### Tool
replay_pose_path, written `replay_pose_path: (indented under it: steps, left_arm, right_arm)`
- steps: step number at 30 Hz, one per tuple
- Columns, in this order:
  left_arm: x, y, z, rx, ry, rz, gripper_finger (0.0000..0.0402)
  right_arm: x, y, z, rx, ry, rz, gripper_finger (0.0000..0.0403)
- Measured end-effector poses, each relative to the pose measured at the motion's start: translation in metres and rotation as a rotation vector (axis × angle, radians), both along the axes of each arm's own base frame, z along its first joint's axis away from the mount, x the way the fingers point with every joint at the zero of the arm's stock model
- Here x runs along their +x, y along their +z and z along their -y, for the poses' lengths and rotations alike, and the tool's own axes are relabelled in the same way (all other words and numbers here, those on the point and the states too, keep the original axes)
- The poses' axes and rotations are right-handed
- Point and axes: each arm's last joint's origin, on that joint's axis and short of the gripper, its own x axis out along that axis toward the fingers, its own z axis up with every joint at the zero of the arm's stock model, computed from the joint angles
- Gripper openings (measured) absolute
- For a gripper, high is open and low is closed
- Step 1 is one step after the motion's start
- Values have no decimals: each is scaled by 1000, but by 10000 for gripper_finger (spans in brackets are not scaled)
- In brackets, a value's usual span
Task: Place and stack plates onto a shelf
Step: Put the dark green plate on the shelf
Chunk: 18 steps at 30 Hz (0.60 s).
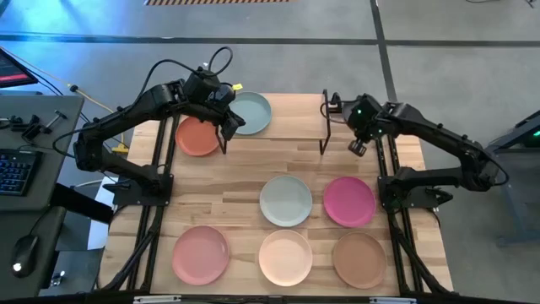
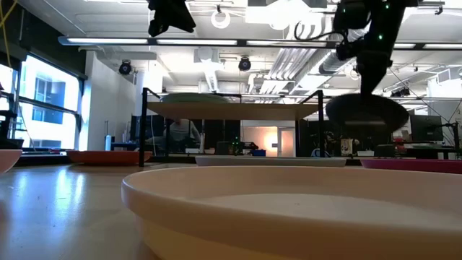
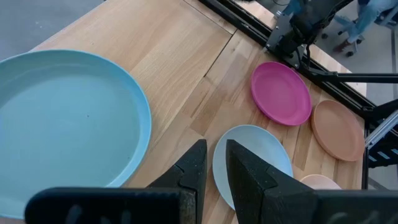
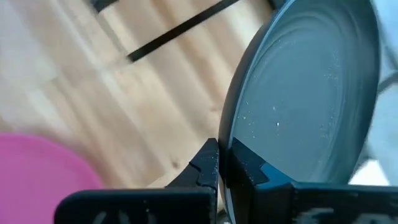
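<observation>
Gripping dark grey plate [image 4: 311, 87] by rim, right end effector [image 4: 219, 163], plate tilted steeply

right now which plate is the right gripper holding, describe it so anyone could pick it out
Start at the shelf at the far end of the wooden table. Beside its right-hand legs the right gripper is shut on the rim of the dark grey plate. Unlike the others, which lie flat on the table or shelf, it hangs in the air, and it is the only dark one.

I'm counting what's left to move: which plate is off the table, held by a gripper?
The dark grey plate, pinched at its rim by the right gripper and held up beside the shelf. The other plates lie flat on the table or on the shelf.
</observation>
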Motion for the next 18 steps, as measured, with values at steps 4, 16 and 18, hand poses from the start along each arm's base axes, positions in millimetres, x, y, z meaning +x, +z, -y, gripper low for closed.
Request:
replay_pose_path:
  steps: [4,16,18]
  left_arm:
    - [0,0,0,0,0,0,49]
    - [0,0,0,0,0,0,49]
    - [0,0,0,0,0,0,49]
  right_arm:
    - [2,25,2,-62,-2,53,0]
    - [13,96,10,-327,147,256,0]
    - [18,104,11,-353,197,307,0]
